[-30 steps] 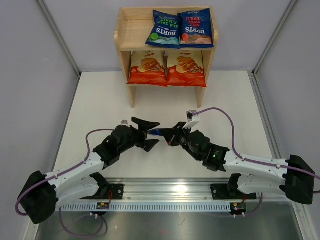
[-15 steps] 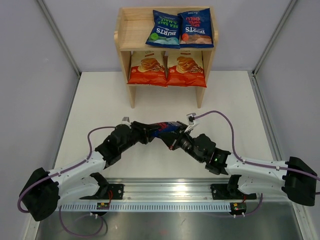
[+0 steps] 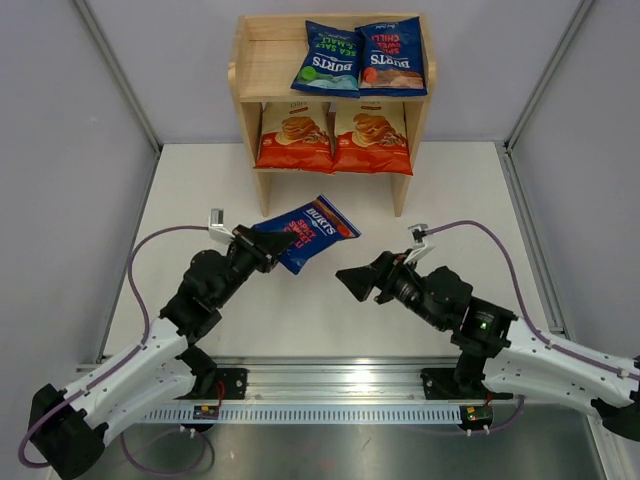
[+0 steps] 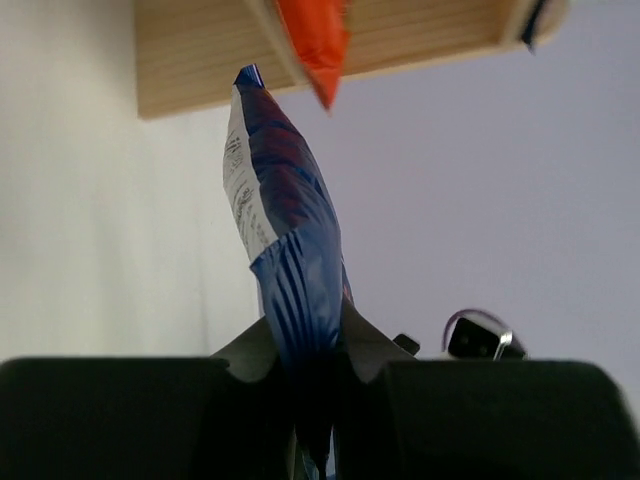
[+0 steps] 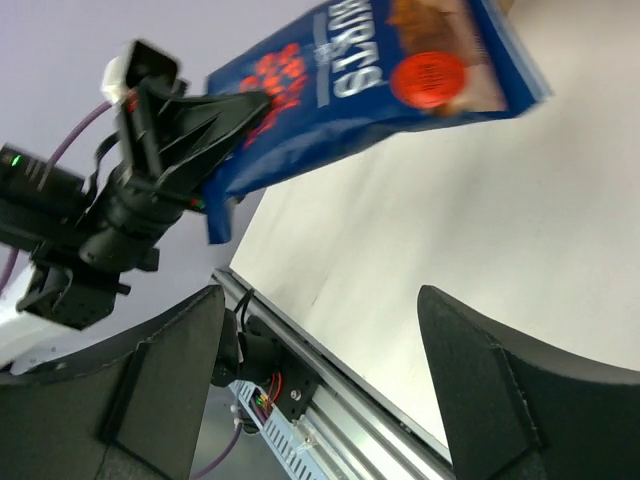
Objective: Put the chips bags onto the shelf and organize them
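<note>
We are passing the last red-labelled Burts bag (image 3: 310, 230) across: left gripper (image 3: 270, 247) now pinching it, right gripper (image 3: 351, 282) spread wide and withdrawing; the shelf (image 3: 262, 55) is waiting.

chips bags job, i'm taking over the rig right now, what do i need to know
Left gripper: shut on a corner of the last blue bag, held up in front of the shelf.
Right gripper: open, empty, apart from that bag.
Done: teal bag and red-labelled blue bag on the top tier; left orange bag and right orange bag on the lower tier.
Left: put the held bag on the top tier, probably in the free space left of the teal bag.
</note>
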